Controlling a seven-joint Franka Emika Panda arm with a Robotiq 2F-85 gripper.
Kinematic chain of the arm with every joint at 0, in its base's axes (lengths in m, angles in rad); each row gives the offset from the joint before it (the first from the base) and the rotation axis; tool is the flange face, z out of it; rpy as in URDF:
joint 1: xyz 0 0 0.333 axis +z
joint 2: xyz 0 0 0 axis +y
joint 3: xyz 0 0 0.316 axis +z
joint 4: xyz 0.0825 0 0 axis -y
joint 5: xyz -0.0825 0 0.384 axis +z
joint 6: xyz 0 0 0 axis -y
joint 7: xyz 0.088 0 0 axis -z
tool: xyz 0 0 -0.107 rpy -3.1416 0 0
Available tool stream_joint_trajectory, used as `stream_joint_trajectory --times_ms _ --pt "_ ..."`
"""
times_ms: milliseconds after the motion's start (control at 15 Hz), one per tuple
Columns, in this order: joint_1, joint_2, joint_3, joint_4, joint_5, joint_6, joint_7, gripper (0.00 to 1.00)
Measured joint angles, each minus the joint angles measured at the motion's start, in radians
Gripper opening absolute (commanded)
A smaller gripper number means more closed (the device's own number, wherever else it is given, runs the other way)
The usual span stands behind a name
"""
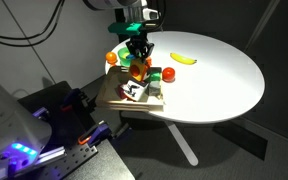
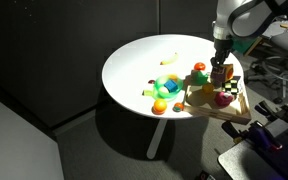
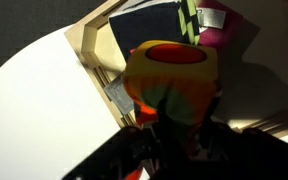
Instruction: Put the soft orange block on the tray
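jaws: clamped on the soft orange block [image 3: 169, 85] | position: over the tray [image 1: 106, 100] | risk: crowded tray; released block may bounce off toys [image 2: 222, 97] onto the table [image 1: 214, 70]

White rounded arm [image 2: 240, 18] with a black end effector [image 1: 137, 57].

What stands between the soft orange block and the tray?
Some toys on the tray do. The hand holds the soft orange block just above the tray. Other toys lie on the tray nearby.
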Motion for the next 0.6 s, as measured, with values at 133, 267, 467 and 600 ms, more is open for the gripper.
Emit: stream_joint_trajectory --times_ms 133,267,467,600 --pt "-0.009 -0.016 0.004 -0.018 0.032 0.002 -0.032 0.65" --pt "-0.015 -0.024 0.005 -0.032 0.049 0.002 -0.044 0.8" --pt "-0.02 -0.03 0.005 -0.056 0.074 0.002 -0.045 0.99" --pt "-0.02 -0.036 0.005 -0.074 0.097 0.005 -0.045 1.0"
